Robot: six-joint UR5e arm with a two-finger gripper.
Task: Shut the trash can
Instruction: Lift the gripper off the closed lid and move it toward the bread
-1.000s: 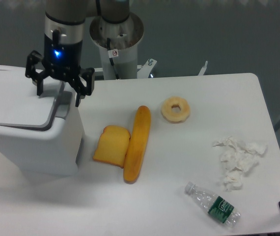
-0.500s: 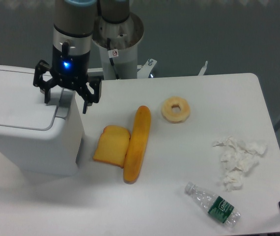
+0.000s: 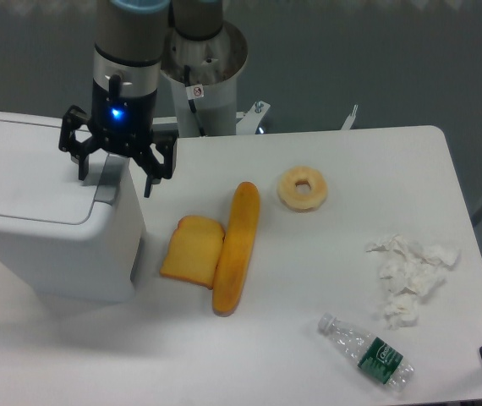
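A: Nearest first. What sits well down-right of the pincer?
B: Water bottle [image 3: 368,350] lying on its side at the front of the table [image 3: 309,288]; crumpled tissues [image 3: 412,276] behind it. Neither is near the working area

A: Closer in?
B: Long bread roll [image 3: 236,246] with a yellow bread slice [image 3: 192,250] touching its side, just below-right of the pincer. Doughnut [image 3: 302,188] further right. Likely waste for the bin, left clear of the lid

A: The pincer itself?
B: Gripper [image 3: 114,176] spread wide, holding nothing, fingers pointing down over the right edge of the trash can [image 3: 51,220], by the grey latch

A: Lid state?
B: Looks flat on the body, so I judge it closed or nearly so. Wide fingers suit pressing down, not gripping
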